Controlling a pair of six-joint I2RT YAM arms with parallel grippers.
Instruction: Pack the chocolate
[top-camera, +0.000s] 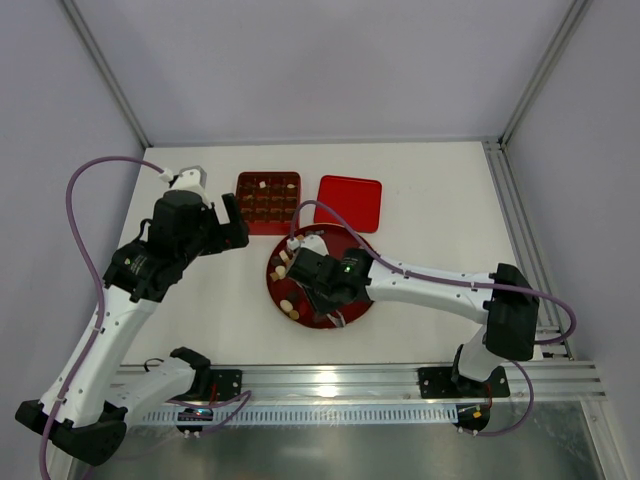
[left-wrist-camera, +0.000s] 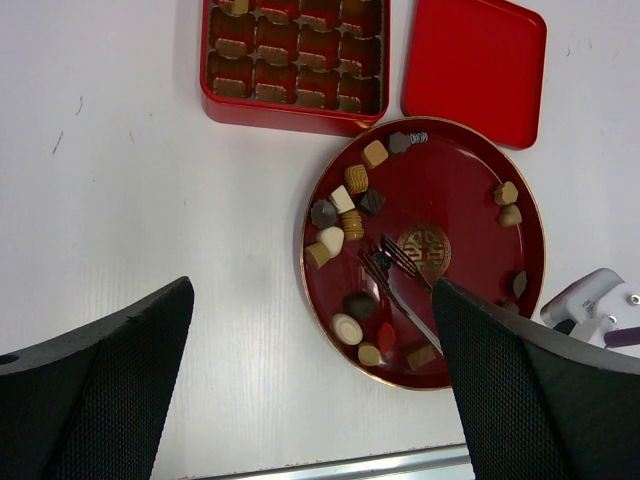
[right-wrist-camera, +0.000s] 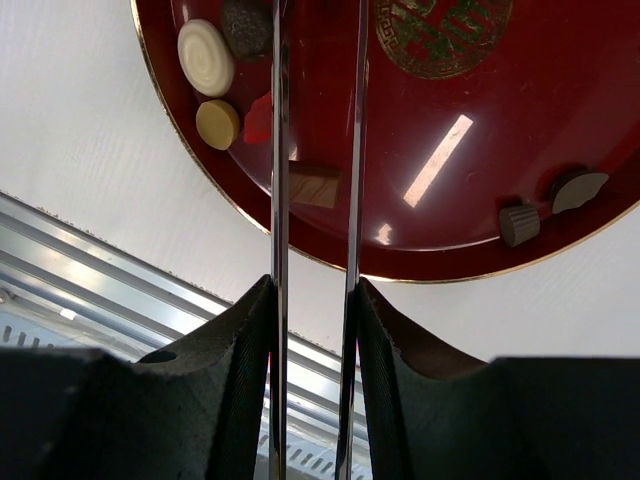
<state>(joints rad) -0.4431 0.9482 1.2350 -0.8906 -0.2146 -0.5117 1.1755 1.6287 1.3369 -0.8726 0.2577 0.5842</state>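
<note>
Chocolate pieces (left-wrist-camera: 345, 200), dark, tan and cream, lie scattered on the round red plate (left-wrist-camera: 460, 190) with its gold emblem. They also show in the right wrist view (right-wrist-camera: 205, 57) and the top view (top-camera: 283, 265). The red grid box (left-wrist-camera: 290, 110) behind the plate holds several pieces. My right gripper (right-wrist-camera: 312, 290) is shut on metal tongs (right-wrist-camera: 280, 180), whose prongs (left-wrist-camera: 400, 285) reach over the plate's near left part beside a dark oval piece (left-wrist-camera: 360, 303). My left gripper (left-wrist-camera: 312, 290) is open and empty, high above the table left of the plate.
A flat red lid (top-camera: 348, 203) lies right of the box (top-camera: 268, 201), touching the plate's far edge (top-camera: 345, 322). An aluminium rail (top-camera: 400, 380) runs along the table's near edge. A purple cable loops over the plate's far side.
</note>
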